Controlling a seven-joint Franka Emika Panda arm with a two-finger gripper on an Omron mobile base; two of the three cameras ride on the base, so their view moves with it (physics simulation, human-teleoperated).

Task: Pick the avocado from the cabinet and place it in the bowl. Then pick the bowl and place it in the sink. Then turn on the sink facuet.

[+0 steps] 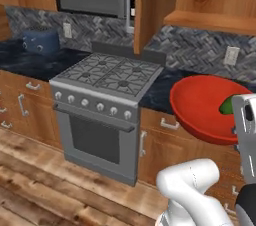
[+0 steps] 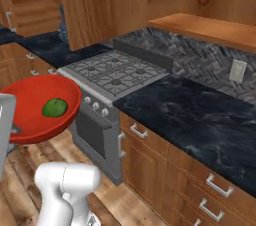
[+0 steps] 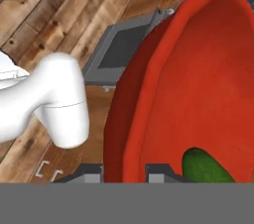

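Hand view shows our gripper (image 3: 124, 171) clamped on the rim of the red bowl (image 3: 198, 79), which is lifted off the counter and tilted, the avocado (image 3: 203, 166) lying low inside near our fingers, so we must carry it level toward the sink

Red bowl (image 1: 202, 107): wide, shallow, glossy, lifted off counter, tilted with open side toward cameras; at 3 o'clock in left base view, at 9 o'clock in right base view. Avocado (image 2: 54, 107): small, dark green, roundish, lying inside bowl near rim. Cabinet (image 1: 150, 5): warm-brown wood, door open, plank shelf bare, at 1 o'clock above counter.
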